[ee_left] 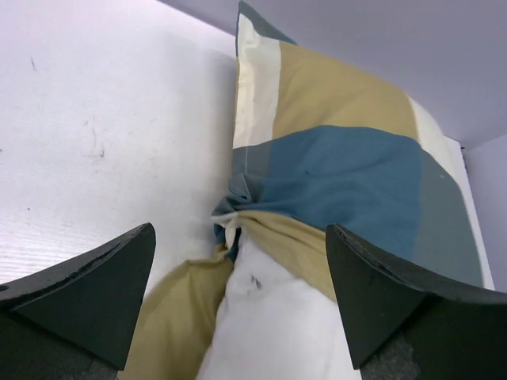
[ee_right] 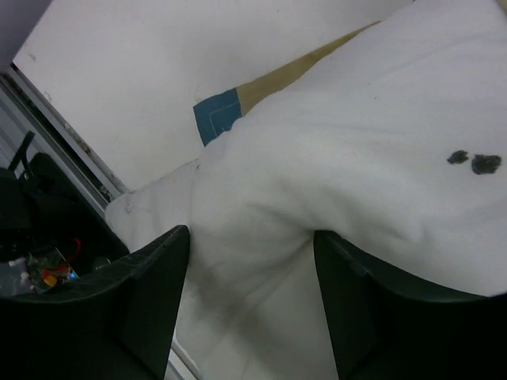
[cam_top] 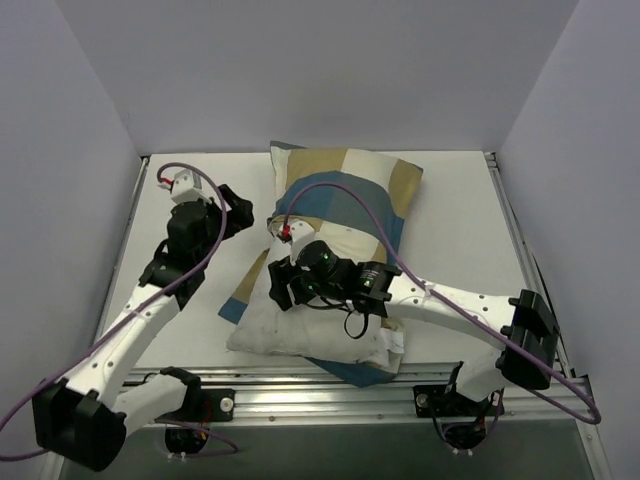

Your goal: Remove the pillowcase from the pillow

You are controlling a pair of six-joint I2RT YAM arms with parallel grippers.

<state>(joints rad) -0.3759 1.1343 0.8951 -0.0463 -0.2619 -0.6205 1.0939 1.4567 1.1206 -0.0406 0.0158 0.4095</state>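
Note:
The pillowcase, in blue, tan and white blocks, covers the far half of the pillow and is bunched at its middle. The plain white pillow sticks out of it toward the near edge. My left gripper is open and empty beside the pillow's left edge. In the left wrist view its gripper faces the bunched pillowcase and the bare pillow. My right gripper is open and presses down on the white pillow, which bulges between the fingers. A blue pillowcase corner shows beyond.
The white table is enclosed by white walls on three sides. A metal rail runs along the near edge and another rail runs along the right side. Pillowcase cloth pokes out under the pillow's near edge.

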